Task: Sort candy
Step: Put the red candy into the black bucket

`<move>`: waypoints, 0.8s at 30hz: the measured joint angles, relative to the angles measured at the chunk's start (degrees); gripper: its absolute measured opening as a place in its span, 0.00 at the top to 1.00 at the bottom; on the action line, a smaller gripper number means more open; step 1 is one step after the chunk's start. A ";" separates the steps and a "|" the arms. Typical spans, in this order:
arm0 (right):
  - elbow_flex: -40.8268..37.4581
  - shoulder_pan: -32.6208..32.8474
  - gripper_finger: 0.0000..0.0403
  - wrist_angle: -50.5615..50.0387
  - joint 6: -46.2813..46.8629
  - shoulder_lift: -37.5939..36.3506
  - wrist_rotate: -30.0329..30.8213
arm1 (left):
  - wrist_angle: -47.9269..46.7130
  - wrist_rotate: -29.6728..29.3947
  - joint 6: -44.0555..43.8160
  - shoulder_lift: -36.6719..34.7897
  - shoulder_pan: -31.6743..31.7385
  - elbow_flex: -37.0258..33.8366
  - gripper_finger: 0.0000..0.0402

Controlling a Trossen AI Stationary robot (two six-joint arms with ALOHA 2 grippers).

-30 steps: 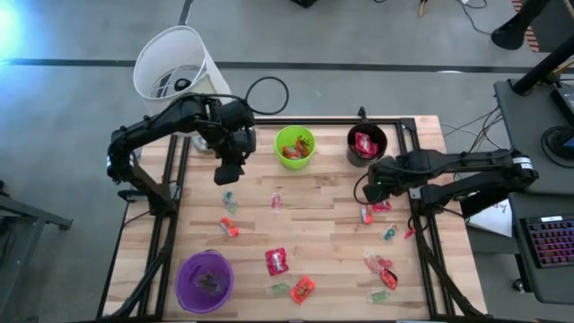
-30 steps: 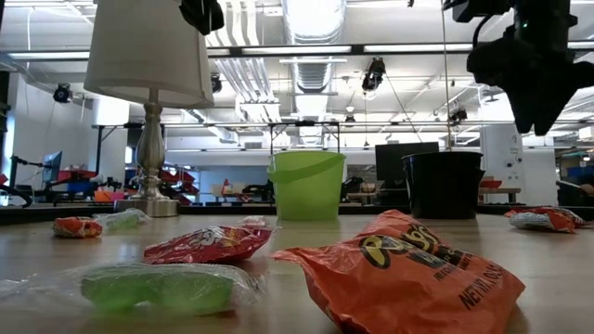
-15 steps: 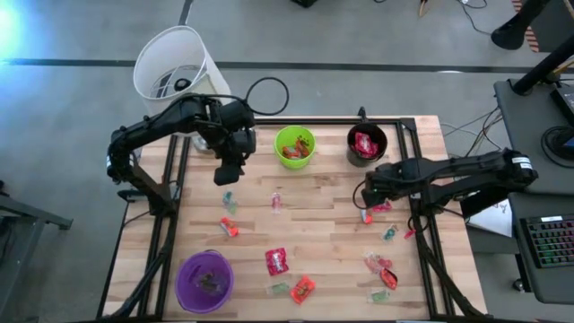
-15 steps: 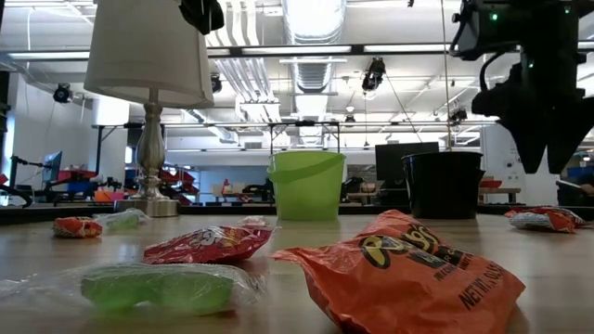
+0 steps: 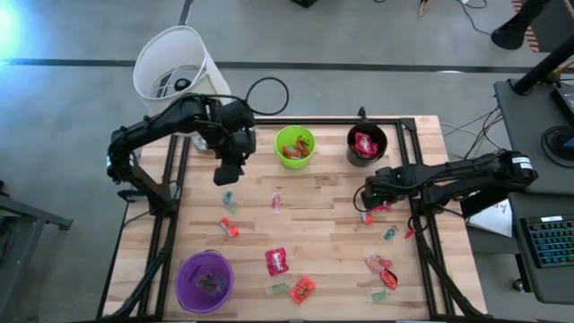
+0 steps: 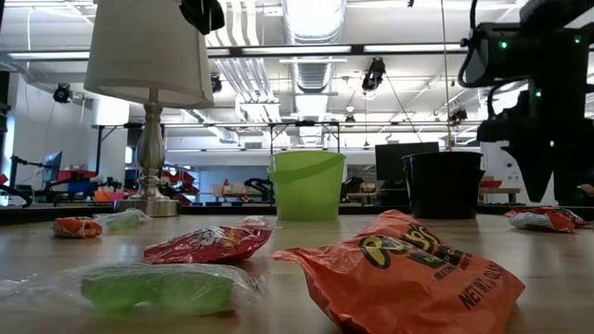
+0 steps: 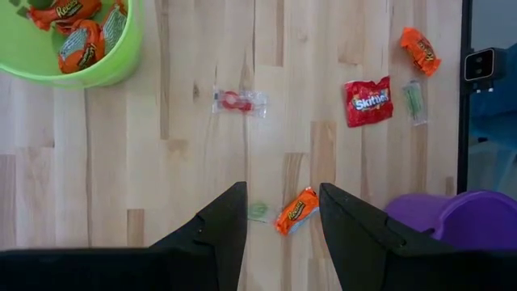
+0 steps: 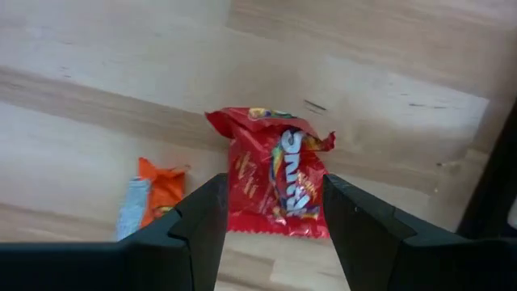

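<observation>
The right gripper [image 8: 271, 222] is held low with its jaws open astride a red candy packet [image 8: 279, 190] on the bench [image 5: 323, 193], presumably for pickup. The left gripper [image 7: 281, 212] is parked above the bench, jaws open and empty.

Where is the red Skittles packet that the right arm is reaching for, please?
The red Skittles packet lies flat on the table's right side, in front of the black cup, beside a small orange sweet; the open right claw hangs directly over it.
</observation>
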 joint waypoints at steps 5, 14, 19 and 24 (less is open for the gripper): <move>-2.79 -0.01 0.53 3.17 0.71 0.00 1.11 | 0.00 0.00 0.02 0.00 0.01 0.00 0.66; -6.04 -0.04 0.60 6.76 1.72 0.00 2.95 | 0.02 0.00 0.01 0.00 0.00 0.00 0.66; -8.46 -0.02 0.70 8.78 4.32 -0.09 3.19 | 0.13 0.00 -0.18 0.00 0.02 0.00 0.66; -8.86 -0.02 0.82 8.81 5.06 -0.07 3.18 | 0.15 0.00 -0.18 0.00 0.01 0.00 0.66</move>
